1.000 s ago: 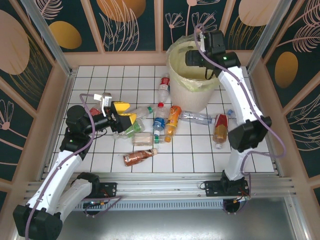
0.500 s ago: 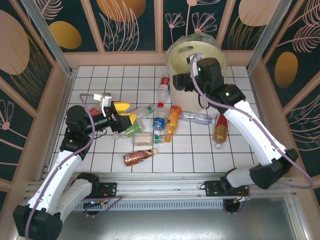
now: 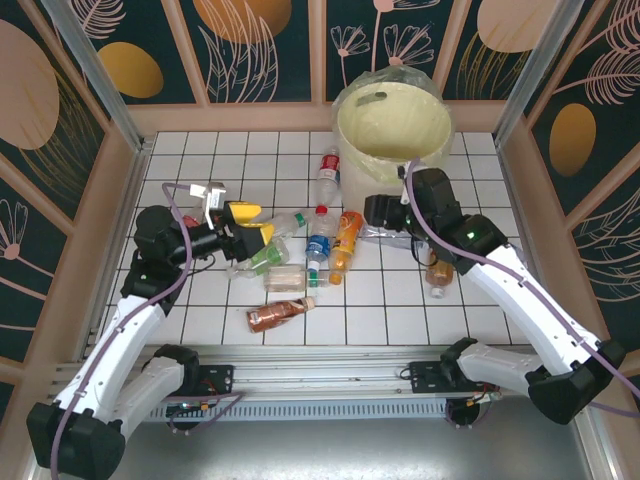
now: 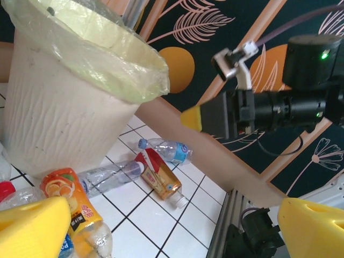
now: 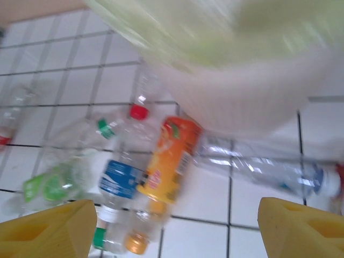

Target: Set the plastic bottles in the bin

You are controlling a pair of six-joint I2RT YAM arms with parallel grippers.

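The right hand (image 3: 372, 212) leaves its place over the bin (image 3: 400, 175) and now hangs in front of it, well above the tabletop (image 3: 200, 160) beside the orange bottle (image 3: 345, 238). Its arm, reared up before, is still raised high above the tiles, the bin's mouth uncovered

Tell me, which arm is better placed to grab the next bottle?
Probably right: the open right pincer hangs by the orange bottle beside the bin; the left pincer sits farther from it.
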